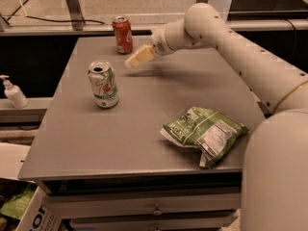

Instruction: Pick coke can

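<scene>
The coke can (122, 34), red with white script and a silver top, stands upright near the far left edge of the grey table (144, 129). My gripper (136, 58), with cream-coloured fingers, hovers above the table just right of and a little nearer than the coke can, a small gap apart from it. It holds nothing. The white arm reaches in from the right.
A white-and-green can (103, 84) stands upright on the left of the table, nearer than the coke can. A green chip bag (204, 132) lies at the front right. A soap dispenser (13, 92) sits on a ledge to the left. Drawers are below the tabletop.
</scene>
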`<action>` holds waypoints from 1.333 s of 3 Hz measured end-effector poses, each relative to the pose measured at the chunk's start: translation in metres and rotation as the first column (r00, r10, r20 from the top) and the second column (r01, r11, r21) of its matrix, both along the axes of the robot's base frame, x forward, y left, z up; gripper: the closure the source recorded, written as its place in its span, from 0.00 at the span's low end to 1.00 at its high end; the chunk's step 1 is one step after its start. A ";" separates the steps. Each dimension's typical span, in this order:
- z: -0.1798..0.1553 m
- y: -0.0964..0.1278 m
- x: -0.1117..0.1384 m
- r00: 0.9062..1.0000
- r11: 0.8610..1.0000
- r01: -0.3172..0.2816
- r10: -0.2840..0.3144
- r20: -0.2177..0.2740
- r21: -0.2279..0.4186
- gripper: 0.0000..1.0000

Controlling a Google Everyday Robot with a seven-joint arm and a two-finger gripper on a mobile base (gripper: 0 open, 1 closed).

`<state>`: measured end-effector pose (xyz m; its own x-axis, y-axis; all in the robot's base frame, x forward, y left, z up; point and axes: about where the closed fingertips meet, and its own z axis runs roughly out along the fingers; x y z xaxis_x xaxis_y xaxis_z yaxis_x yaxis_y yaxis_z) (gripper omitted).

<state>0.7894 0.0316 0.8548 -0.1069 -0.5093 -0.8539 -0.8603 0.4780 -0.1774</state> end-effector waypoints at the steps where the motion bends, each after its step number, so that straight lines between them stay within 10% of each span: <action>1: 0.004 0.024 0.030 1.000 0.996 0.029 -0.029 0.004 0.079 0.00; 2: 0.008 0.043 0.056 0.998 0.986 0.058 -0.058 -0.005 0.156 0.00; 4: 0.017 0.065 0.081 0.997 0.968 0.077 -0.077 -0.011 0.240 0.41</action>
<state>0.8701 0.0962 0.8718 -0.1391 -0.2797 -0.9500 -0.8193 0.5714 -0.0482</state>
